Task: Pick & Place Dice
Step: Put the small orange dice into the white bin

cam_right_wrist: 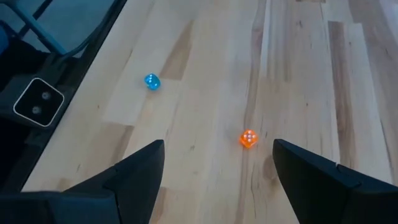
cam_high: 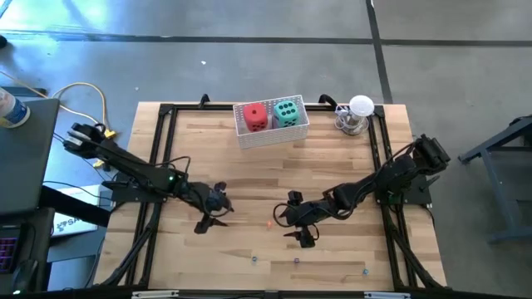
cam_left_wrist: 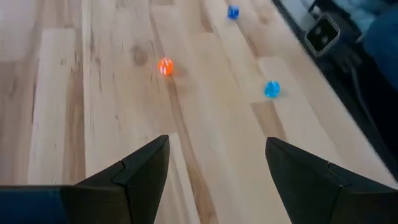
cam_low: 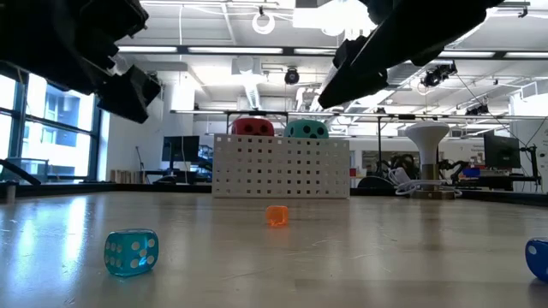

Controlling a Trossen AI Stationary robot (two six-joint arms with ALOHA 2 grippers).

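A red die (cam_high: 255, 116) and a teal-green die (cam_high: 288, 112) sit side by side in a white perforated basket (cam_high: 274, 135) at the table's far middle; the low view shows their tops, red die (cam_low: 253, 127) and teal-green die (cam_low: 306, 128), above the basket's wall (cam_low: 281, 167). My left gripper (cam_high: 220, 208) hovers open over the table's middle left. My right gripper (cam_high: 287, 220) hovers open facing it. A small orange die (cam_high: 270, 223) lies on the wood between them, also seen as the orange die (cam_left_wrist: 165, 66) and the orange die (cam_right_wrist: 248, 139). Neither gripper holds anything.
Small blue dice lie near the table's front edge: one (cam_high: 253, 258), another (cam_high: 296, 261), a third (cam_high: 364, 270); the low view shows a light-blue die (cam_low: 131, 252). A white mushroom-shaped object (cam_high: 359, 115) stands at the far right corner. A black frame (cam_high: 158, 158) borders the table.
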